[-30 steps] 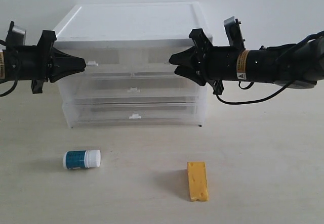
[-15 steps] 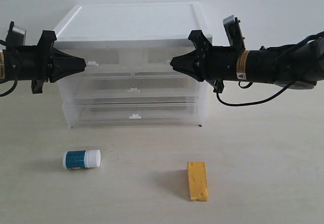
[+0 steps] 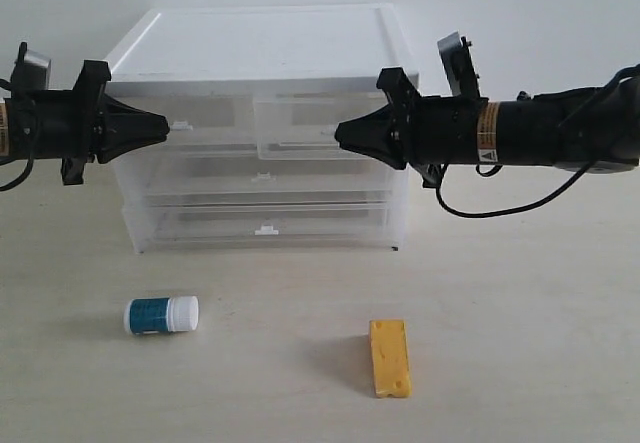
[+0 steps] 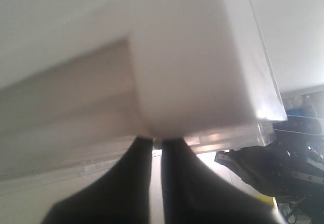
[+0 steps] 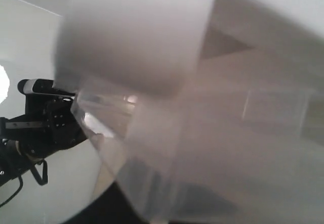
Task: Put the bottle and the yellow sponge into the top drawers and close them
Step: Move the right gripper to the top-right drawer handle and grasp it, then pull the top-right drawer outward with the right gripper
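Note:
The white bottle (image 3: pixel 161 315) with its teal label lies on its side on the table at front left. The yellow sponge (image 3: pixel 390 359) lies at front right. Behind them stands the white-topped cabinet (image 3: pixel 260 38). My left gripper (image 3: pixel 165 126) is shut, empty, beside the handle tab of the left top drawer (image 3: pixel 215 118); in the left wrist view its dark fingers (image 4: pixel 139 173) meet at the drawer's edge. My right gripper (image 3: pixel 340 131) is shut on the handle of the right top drawer (image 3: pixel 310 113), which stands out a little from the cabinet front and fills the right wrist view as translucent plastic (image 5: pixel 167 148).
Two full-width translucent drawers (image 3: pixel 262 178) (image 3: pixel 265 225) sit shut below the top pair. The right arm (image 4: pixel 263 166) shows in the left wrist view, the left arm (image 5: pixel 45 128) in the right wrist view. Bare table lies between the cabinet and the two objects.
My right gripper closed on the right top drawer's handle and drew back from the cabinet; the drawer front has come out a little. The left gripper, bottle and sponge have not moved.

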